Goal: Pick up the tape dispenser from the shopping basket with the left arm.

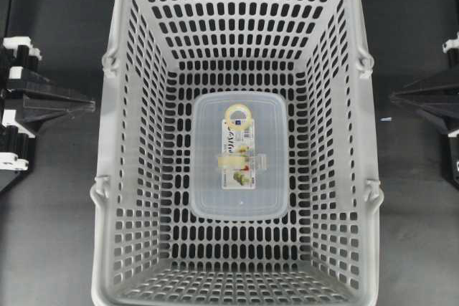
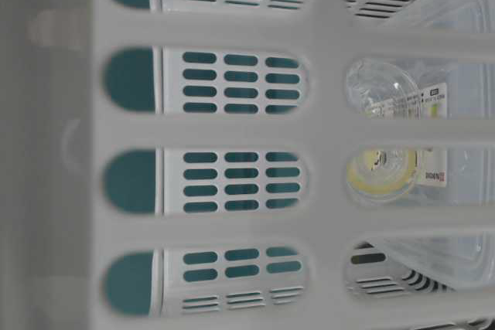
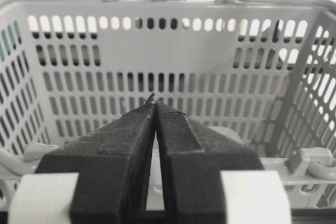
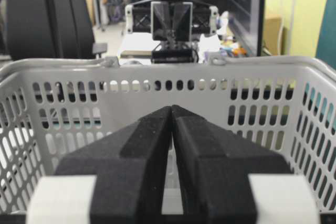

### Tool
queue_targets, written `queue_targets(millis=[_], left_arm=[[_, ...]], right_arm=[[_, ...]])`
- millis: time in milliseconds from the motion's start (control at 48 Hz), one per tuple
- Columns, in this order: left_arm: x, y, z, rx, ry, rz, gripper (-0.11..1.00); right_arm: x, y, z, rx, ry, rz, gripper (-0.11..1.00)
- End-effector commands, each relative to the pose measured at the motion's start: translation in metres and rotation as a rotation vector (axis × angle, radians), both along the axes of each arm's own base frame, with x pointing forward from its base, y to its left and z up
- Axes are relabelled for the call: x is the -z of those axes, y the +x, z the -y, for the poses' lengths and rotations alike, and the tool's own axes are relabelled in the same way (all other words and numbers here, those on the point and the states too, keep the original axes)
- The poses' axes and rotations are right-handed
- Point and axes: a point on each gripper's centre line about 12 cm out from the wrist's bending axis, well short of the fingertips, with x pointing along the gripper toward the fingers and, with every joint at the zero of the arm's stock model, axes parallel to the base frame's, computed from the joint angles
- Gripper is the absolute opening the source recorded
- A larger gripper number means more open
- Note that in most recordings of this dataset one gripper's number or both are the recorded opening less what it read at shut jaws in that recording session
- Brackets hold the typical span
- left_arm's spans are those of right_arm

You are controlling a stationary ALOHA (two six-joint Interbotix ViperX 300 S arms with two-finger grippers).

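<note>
The tape dispenser [image 1: 238, 145] lies on a clear lid [image 1: 208, 198] in the shopping basket [image 1: 122, 69], while both arms' fingers [image 3: 134, 145] [image 4: 142, 145] outside it are pressed together, empty.

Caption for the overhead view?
Tape dispenser lies on a clear lid in the basket; both arms parked outside.

L gripper [image 3: 154, 99] & R gripper [image 4: 171, 107] both closed, empty, level, facing inward.
</note>
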Motion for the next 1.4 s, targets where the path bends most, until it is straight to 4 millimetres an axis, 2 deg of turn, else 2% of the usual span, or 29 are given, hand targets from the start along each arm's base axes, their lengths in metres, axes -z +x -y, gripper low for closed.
queue_targets(millis=[0,83,208,396,667,917,1021,1271,1376], left_arm=[[-0.033,0.006,0.006,0.031,0.031,0.042,0.06],[-0.048,0.015,0.006,0.028,0.025,-0.007,0.01],[-0.067,0.037,0.006,0.024,0.026,-0.142,0.00],[-0.081,0.091,0.006,0.019,0.036,-0.352,0.00],[-0.062,0.164,0.008,0.015,0.040,-0.628,0.00],[-0.041,0.197,0.010,0.014,0.044,-0.832,0.00],[-0.034,0.206,0.012,0.015,0.039,-0.861,0.00],[-0.016,0.219,0.015,0.017,0.040,-0.918,0.01],[-0.007,0.223,0.015,0.017,0.043,-0.961,0.01]], right_arm=[[-0.008,0.001,0.001,0.006,0.018,0.023,0.01],[-0.008,-0.003,0.001,0.007,0.027,0.012,0.01],[-0.005,-0.008,0.001,0.006,0.028,-0.044,0.01],[-0.006,-0.015,0.001,0.004,0.029,-0.097,0.01],[-0.003,-0.018,0.001,0.003,0.033,-0.146,0.01],[-0.003,-0.019,0.001,0.003,0.048,-0.144,0.02],[-0.003,-0.019,0.001,0.005,0.048,-0.144,0.14],[-0.004,-0.019,0.000,0.002,0.049,-0.138,0.68],[-0.005,-0.020,0.000,-0.003,0.047,-0.135,0.79]])
